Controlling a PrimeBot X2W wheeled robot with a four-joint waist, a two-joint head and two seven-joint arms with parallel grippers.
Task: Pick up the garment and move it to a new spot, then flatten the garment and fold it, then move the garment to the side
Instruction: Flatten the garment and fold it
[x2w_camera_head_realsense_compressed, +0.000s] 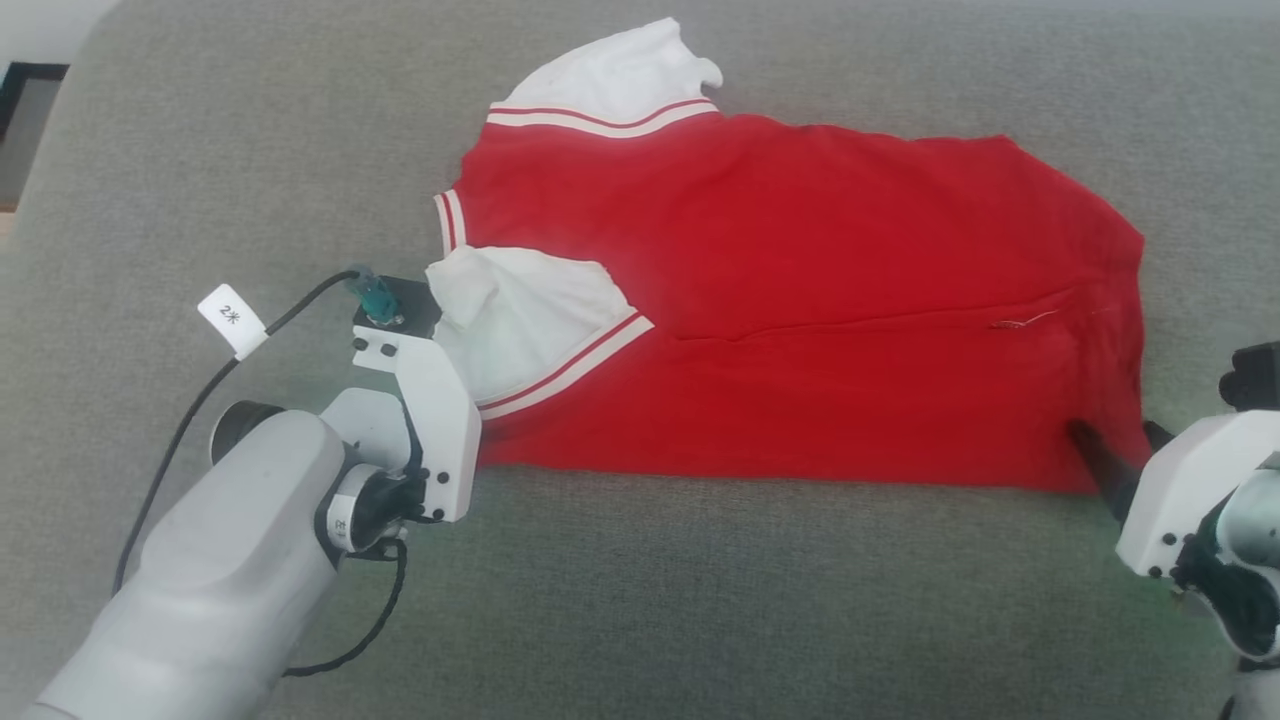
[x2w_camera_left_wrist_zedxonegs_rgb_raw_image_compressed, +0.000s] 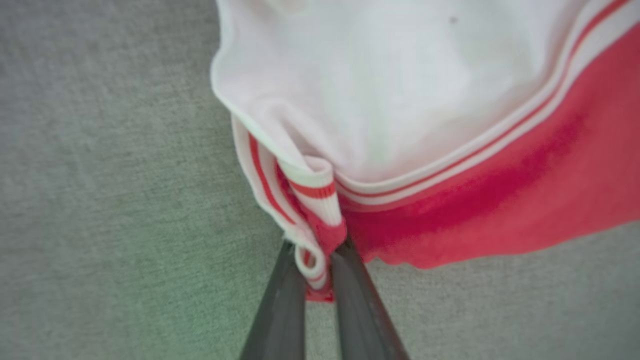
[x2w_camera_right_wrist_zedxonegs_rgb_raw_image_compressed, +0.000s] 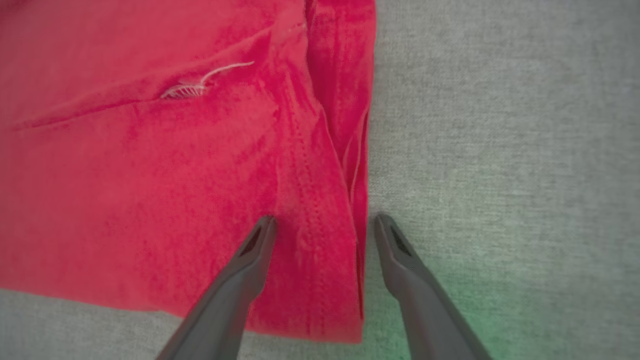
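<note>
The garment (x2w_camera_head_realsense_compressed: 800, 300), a red shirt with white sleeves and striped trim, lies folded lengthwise on the grey cushion, red back side up. My left gripper (x2w_camera_left_wrist_zedxonegs_rgb_raw_image_compressed: 316, 260) is shut on the striped cuff (x2w_camera_left_wrist_zedxonegs_rgb_raw_image_compressed: 312, 192) and red edge at the shirt's near left corner; in the head view its fingers are hidden behind its own white body (x2w_camera_head_realsense_compressed: 510, 315). At the shirt's near right corner (x2w_camera_right_wrist_zedxonegs_rgb_raw_image_compressed: 320, 280) my right gripper (x2w_camera_right_wrist_zedxonegs_rgb_raw_image_compressed: 324, 227) stands open, one finger (x2w_camera_right_wrist_zedxonegs_rgb_raw_image_compressed: 252, 255) on the red cloth and the other (x2w_camera_right_wrist_zedxonegs_rgb_raw_image_compressed: 400, 250) on the cushion beside the hem. In the head view that gripper (x2w_camera_head_realsense_compressed: 1115, 445) is at the corner.
The grey fabric cushion (x2w_camera_head_realsense_compressed: 700, 600) spreads under everything, with bare room in front of and to the right of the shirt. A black cable with a white tag (x2w_camera_head_realsense_compressed: 232, 318) runs along my left arm. A dark frame (x2w_camera_head_realsense_compressed: 25, 90) shows past the cushion's far left edge.
</note>
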